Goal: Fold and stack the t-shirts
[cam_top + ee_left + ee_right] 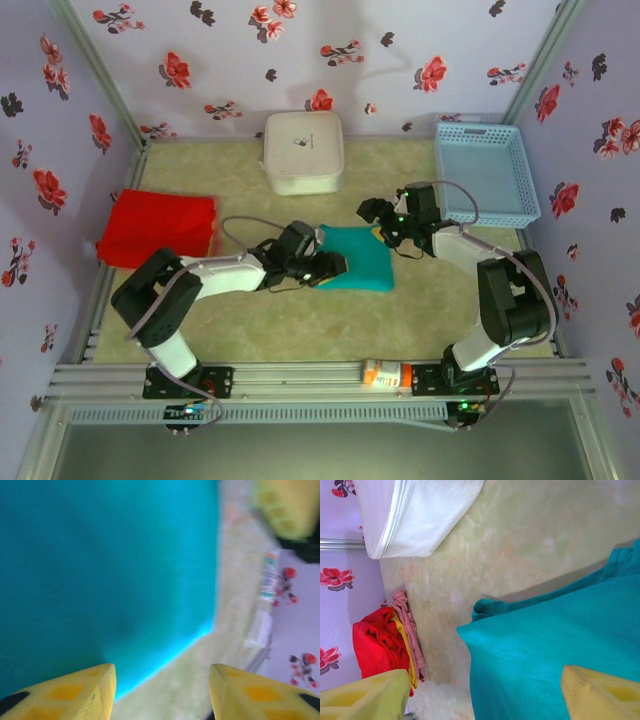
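Observation:
The teal t-shirt (358, 258) lies folded into a flat rectangle at the middle of the table. The red t-shirt (160, 228) lies folded at the far left. My left gripper (335, 265) hovers at the teal shirt's left edge. In the left wrist view my left gripper (162, 692) is open, with the teal shirt's (100, 565) edge and bare table between its yellow fingers. My right gripper (378, 224) is at the shirt's far right corner. In the right wrist view my right gripper (480, 700) is open over the teal shirt (555, 640), holding nothing. The red t-shirt (375, 645) lies on yellow and pink cloth.
A white square box (303, 150) stands at the back centre, and a light-blue mesh basket (487, 172) at the back right. A small orange-capped bottle (385, 374) lies on the near rail. Flowered walls close in the left, back and right sides.

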`<state>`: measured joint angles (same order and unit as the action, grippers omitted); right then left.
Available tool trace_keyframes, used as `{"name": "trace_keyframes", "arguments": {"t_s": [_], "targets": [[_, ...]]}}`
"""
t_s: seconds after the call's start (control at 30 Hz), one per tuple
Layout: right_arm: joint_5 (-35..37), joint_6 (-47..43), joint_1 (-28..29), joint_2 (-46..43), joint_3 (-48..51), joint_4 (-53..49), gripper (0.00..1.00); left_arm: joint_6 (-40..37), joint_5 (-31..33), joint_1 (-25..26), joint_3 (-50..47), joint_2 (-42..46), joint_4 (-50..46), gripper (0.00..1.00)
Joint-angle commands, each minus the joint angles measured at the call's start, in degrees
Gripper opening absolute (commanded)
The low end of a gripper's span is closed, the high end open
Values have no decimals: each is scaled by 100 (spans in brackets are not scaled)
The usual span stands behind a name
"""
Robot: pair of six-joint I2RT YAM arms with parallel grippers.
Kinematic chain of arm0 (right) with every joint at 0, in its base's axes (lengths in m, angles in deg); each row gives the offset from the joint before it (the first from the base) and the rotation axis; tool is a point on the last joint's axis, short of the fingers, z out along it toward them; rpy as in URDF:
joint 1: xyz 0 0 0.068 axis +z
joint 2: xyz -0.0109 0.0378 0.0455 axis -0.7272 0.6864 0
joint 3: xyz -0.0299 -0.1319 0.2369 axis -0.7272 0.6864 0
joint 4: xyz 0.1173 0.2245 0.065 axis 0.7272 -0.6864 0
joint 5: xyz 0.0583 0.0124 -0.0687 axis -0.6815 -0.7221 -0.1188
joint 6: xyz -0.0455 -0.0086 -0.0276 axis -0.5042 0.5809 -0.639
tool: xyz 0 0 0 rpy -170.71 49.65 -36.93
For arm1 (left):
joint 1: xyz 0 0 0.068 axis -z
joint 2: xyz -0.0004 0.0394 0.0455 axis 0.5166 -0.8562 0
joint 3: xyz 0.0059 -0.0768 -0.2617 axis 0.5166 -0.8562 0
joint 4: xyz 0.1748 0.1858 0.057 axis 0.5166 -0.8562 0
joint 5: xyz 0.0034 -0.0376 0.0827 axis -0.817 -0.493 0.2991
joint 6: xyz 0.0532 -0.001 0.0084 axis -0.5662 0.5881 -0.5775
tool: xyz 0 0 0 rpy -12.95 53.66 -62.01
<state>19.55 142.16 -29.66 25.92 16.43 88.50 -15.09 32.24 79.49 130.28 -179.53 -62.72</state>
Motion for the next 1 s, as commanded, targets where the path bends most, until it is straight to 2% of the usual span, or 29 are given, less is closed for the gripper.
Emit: {"name": "trace_keyframes", "arguments": {"t_s": [0.0,0.17,0.27,0.37,0.47,0.6,0.63,0.73,0.83,0.97], "targets": [[138,135,95,-127,185,-103,79,266,243,-31,-375,-308,706,52],[159,137,116,20,381,17,79,480,128,-30,-626,-704,1231,51],[179,111,116,64,443,17,79,546,56,-30,-654,-504,1199,51],[207,47,119,52,415,-53,79,167,203,-43,-332,18,164,51],[195,-21,117,37,343,-145,79,-623,555,-95,362,509,-1460,53],[212,-76,112,-45,270,-276,79,-1863,1286,-169,1228,899,-3088,63],[227,-92,115,-73,262,-306,79,-2125,1518,-186,1407,938,-3416,69],[250,-124,118,-149,259,-398,79,-2572,1657,-379,1693,863,-3956,78],[263,-142,112,-195,246,-465,79,-2808,1600,-633,1994,488,-4464,80],[322,-199,111,-194,265,-535,79,-2853,1382,-816,2364,-68,-4673,79]]}}
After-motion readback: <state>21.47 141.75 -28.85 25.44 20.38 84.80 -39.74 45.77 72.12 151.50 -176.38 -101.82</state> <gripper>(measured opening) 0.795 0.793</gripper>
